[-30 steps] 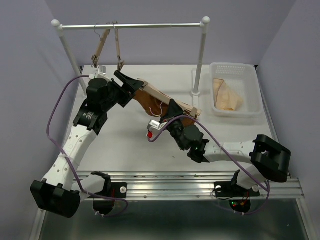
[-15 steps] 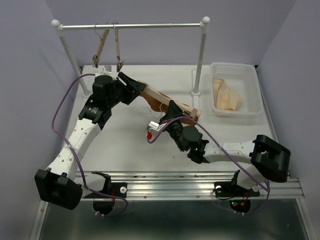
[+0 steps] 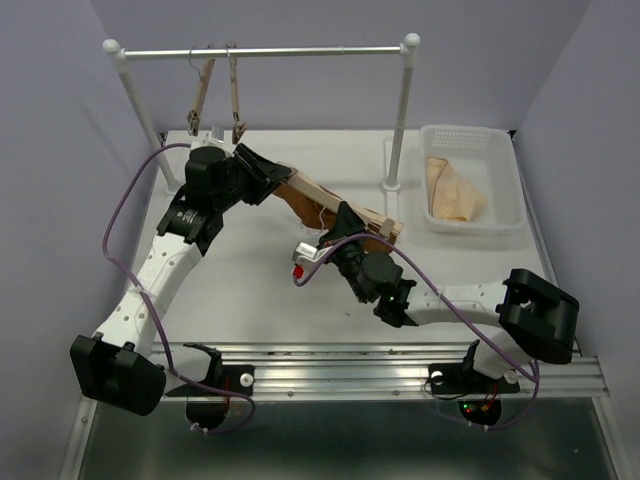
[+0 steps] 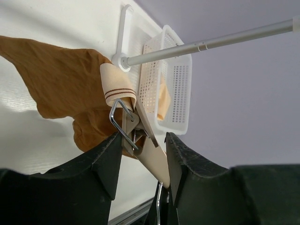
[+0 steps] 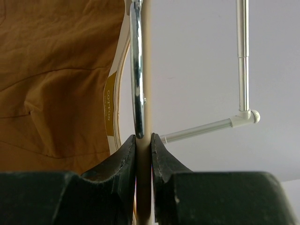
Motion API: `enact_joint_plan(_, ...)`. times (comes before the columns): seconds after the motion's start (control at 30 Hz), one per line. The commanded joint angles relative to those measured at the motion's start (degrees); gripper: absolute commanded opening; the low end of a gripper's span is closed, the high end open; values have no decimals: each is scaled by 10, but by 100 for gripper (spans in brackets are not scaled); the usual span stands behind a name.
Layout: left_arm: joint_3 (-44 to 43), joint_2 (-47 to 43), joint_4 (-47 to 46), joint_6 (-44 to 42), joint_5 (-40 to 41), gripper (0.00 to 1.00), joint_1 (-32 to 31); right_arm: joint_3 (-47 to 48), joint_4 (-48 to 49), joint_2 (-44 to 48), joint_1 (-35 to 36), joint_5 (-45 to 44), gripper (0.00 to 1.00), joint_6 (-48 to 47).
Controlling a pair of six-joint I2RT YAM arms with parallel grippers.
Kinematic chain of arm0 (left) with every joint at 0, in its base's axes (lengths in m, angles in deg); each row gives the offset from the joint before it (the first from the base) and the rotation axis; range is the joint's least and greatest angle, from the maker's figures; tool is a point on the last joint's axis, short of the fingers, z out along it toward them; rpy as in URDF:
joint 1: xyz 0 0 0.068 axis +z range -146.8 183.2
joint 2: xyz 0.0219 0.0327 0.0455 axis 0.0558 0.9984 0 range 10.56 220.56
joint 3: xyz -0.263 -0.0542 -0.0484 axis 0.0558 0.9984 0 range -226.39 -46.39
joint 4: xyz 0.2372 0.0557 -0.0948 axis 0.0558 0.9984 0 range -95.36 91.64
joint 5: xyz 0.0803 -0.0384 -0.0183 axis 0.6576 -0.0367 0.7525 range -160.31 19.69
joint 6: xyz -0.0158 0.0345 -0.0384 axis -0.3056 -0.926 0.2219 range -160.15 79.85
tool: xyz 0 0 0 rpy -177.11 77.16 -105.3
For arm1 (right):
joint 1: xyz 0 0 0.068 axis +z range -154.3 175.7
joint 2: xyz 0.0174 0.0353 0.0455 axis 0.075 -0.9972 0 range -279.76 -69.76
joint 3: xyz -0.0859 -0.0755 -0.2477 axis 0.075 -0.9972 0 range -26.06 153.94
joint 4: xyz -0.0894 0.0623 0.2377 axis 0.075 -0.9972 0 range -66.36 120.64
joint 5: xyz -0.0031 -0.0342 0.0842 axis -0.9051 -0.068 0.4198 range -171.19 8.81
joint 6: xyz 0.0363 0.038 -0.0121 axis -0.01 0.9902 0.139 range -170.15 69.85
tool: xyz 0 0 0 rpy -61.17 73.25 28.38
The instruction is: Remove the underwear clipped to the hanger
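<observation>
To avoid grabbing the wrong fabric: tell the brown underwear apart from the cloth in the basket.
The underwear is rust-brown; the cloth is pale beige. The underwear is clipped to the hanger; the cloth lies loose in the white basket, clipped to nothing. Both are soft, crumpled fabric.

One underwear, one hanger at centre, two spare hangers at eleven o'clock. One basket, one cloth, at two o'clock.

White basket w/ beige cloth at table's far right, metal rail across back.
</observation>
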Motion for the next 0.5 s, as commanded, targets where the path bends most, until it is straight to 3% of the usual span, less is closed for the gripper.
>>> enact_joint_plan(0.0, -30, 0, -24, -9, -16, 48, -3, 20, 18, -3, 4, -4, 1, -4)
enact_joint_plan(0.3, -24, -1, -30, -7, -19, 24, -3, 27, -2, -9, 4, -3, 1, 8)
enact_joint_plan(0.4, -23, -1, -28, -6, -21, 0, -3, 28, -2, -9, 4, -5, 1, 10)
enact_joint_plan(0.47, -19, -1, -32, -5, -22, 0, -3, 29, 1, -9, 4, -6, 1, 15)
